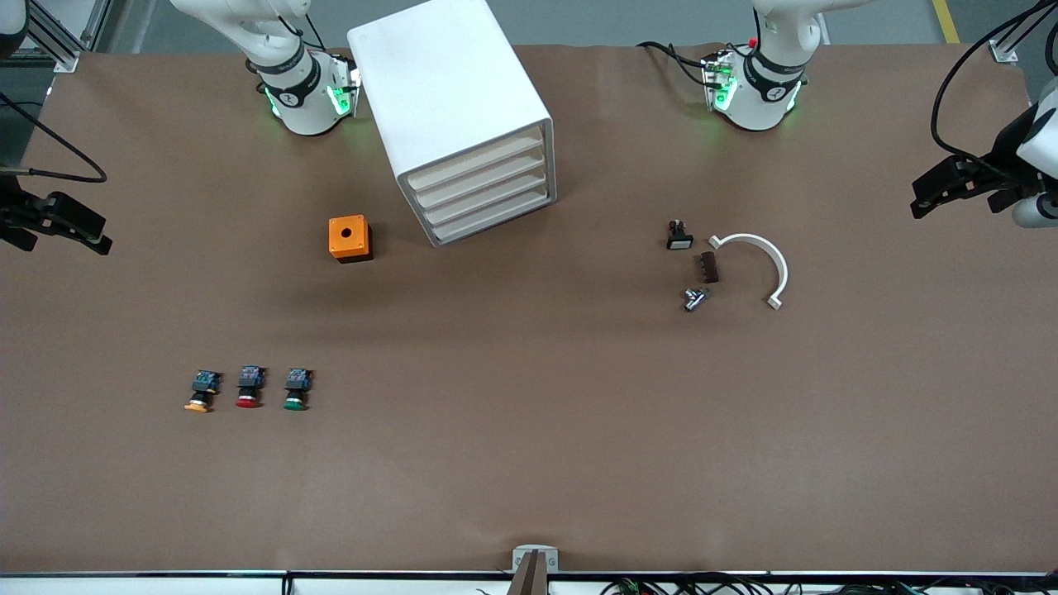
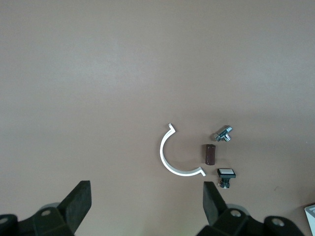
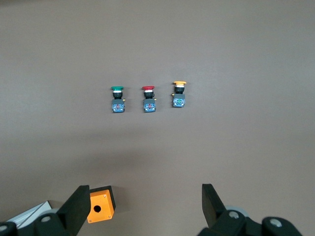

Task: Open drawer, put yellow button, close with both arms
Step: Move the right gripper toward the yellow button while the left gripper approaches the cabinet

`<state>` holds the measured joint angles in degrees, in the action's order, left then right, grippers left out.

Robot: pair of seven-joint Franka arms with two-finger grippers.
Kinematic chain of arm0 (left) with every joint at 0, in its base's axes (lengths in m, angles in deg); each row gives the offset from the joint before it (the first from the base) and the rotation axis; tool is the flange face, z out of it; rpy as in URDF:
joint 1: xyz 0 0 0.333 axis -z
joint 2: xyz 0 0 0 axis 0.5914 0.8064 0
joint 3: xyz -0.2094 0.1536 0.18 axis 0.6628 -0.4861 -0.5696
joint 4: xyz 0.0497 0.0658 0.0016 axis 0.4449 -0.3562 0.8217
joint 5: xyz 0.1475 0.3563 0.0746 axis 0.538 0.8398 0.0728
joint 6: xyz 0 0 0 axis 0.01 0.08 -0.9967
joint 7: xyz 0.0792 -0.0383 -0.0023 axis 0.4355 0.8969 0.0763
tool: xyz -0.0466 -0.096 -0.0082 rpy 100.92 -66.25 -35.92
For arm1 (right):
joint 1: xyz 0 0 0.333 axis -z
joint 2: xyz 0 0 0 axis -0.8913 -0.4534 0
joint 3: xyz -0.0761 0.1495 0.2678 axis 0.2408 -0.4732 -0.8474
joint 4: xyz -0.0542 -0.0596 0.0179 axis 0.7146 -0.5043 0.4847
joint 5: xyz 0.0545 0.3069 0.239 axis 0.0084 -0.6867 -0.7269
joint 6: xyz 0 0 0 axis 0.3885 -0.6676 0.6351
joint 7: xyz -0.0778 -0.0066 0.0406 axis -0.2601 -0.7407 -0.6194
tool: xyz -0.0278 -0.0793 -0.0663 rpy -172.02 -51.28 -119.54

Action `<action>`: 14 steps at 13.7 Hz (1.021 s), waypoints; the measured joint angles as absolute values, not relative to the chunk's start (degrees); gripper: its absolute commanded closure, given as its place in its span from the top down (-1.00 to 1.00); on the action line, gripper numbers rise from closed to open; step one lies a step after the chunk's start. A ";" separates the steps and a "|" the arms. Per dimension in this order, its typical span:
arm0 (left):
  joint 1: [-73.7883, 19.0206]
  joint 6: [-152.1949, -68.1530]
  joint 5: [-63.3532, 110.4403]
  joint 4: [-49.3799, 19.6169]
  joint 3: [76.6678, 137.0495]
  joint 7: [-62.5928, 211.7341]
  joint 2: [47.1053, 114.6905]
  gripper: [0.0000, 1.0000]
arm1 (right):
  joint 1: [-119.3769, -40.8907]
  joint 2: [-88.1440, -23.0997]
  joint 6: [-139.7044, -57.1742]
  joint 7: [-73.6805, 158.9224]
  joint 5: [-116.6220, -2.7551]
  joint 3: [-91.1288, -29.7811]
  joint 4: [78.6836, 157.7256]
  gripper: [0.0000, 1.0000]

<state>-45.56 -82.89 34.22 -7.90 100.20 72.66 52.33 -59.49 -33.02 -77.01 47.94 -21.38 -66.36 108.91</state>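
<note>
The white cabinet (image 1: 459, 107) stands between the arm bases, with all four drawers shut. The drawer (image 1: 479, 162) is the uppermost one. The yellow button (image 1: 199, 393) lies on the table much nearer the front camera, toward the right arm's end. It is the outermost of a row with a red-capped (image 1: 248, 387) and a green-capped button (image 1: 296, 390). It also shows in the right wrist view (image 3: 179, 93). My right gripper (image 1: 69, 231) is open and empty, high over its end of the table (image 3: 142, 201). My left gripper (image 1: 955, 198) is open and empty over its own end (image 2: 146, 201).
An orange box with a hole (image 1: 350, 238) sits beside the cabinet, toward the right arm's end. Toward the left arm's end lie a white half-ring (image 1: 756, 264), a brown block (image 1: 709, 267), a metal fitting (image 1: 694, 297) and a small white-capped black switch (image 1: 679, 237).
</note>
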 measured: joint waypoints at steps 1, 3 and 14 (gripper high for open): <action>-45.57 -82.89 34.22 -7.89 100.18 72.66 52.33 0.99 | -59.49 -33.02 -77.00 47.90 -21.38 -66.36 108.91 1.00; -45.59 -82.89 34.22 -7.86 100.09 72.66 52.35 0.99 | -59.49 -33.02 -76.99 47.77 -21.38 -66.36 108.91 1.00; -45.77 -83.31 34.22 -5.97 99.90 72.40 59.77 0.99 | -56.47 -36.23 -79.93 47.06 -21.38 -66.19 110.33 1.00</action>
